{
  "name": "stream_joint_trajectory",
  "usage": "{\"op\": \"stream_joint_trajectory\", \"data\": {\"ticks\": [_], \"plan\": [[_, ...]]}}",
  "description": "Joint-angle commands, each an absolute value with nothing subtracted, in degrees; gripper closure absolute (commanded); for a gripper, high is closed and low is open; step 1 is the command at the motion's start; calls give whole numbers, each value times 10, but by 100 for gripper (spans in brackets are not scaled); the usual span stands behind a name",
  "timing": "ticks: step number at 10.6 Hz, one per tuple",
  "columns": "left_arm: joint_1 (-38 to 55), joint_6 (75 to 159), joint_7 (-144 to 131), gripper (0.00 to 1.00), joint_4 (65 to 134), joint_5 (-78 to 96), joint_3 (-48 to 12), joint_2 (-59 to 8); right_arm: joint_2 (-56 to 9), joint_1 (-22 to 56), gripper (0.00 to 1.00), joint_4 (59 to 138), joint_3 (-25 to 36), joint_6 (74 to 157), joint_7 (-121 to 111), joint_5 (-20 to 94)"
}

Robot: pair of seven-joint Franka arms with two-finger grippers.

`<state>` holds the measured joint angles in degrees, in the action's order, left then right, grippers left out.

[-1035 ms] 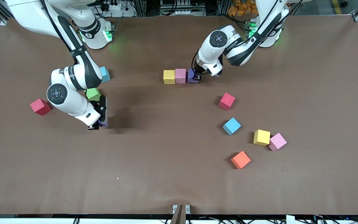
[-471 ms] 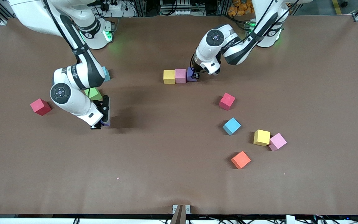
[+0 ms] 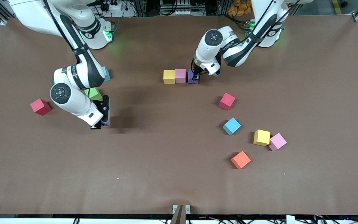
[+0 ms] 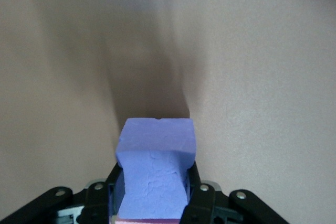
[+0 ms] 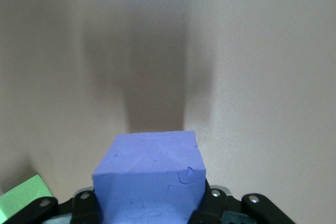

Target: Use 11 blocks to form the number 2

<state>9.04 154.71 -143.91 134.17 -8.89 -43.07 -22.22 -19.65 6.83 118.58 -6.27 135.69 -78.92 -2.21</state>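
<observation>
A yellow block (image 3: pixel 169 77) and a pink block (image 3: pixel 180 76) lie side by side mid-table toward the robots' bases. My left gripper (image 3: pixel 195 76) is shut on a purple block (image 3: pixel 191 77) set against the pink one, which makes a row of three. In the left wrist view the purple block (image 4: pixel 156 174) fills the left gripper (image 4: pixel 155 192), with a pink edge (image 4: pixel 149 221) under it. My right gripper (image 3: pixel 102 122) is shut on a second purple block (image 3: pixel 105 123), low over the table beside the green block (image 3: pixel 93 93). The right wrist view shows that block (image 5: pixel 149 177) in the right gripper (image 5: pixel 149 203).
Loose blocks toward the left arm's end: red (image 3: pixel 227 101), blue (image 3: pixel 231 126), yellow (image 3: pixel 262 137), pink (image 3: pixel 277 141), orange (image 3: pixel 240 159). Toward the right arm's end lie a red block (image 3: pixel 40 106) and a blue one (image 3: pixel 105 74), half hidden by the right arm.
The left arm's wrist has barely moved, with the purple block still beside the pink one. The right gripper has shifted slightly with its purple block.
</observation>
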Motion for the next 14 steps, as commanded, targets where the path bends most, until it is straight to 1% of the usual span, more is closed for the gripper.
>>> {"op": "stream_joint_trajectory", "data": {"ticks": [1, 5, 6, 7, 8, 14], "plan": [[112, 1538, -1456, 74, 1324, -105, -416, -235, -191, 72, 69, 1186, -62, 1349, -780, -14], [123, 1538, -1464, 73, 1324, -106, -410, -240, -192, 74, 69, 1185, -62, 1350, -780, -17], [122, 1538, -1465, 67, 1323, -112, -410, -243, -191, 79, 68, 1185, -61, 1350, -780, -18], [123, 1538, -1465, 46, 1321, -115, -409, -243, -190, 81, 68, 1185, -62, 1349, -773, -18], [122, 1537, -1464, 0, 1322, -119, -408, -243, -189, 83, 68, 1184, -62, 1347, -766, -18], [116, 1518, -1487, 0, 1316, -121, -411, -224, -184, 100, 69, 1176, -62, 1344, -737, -17]]}}
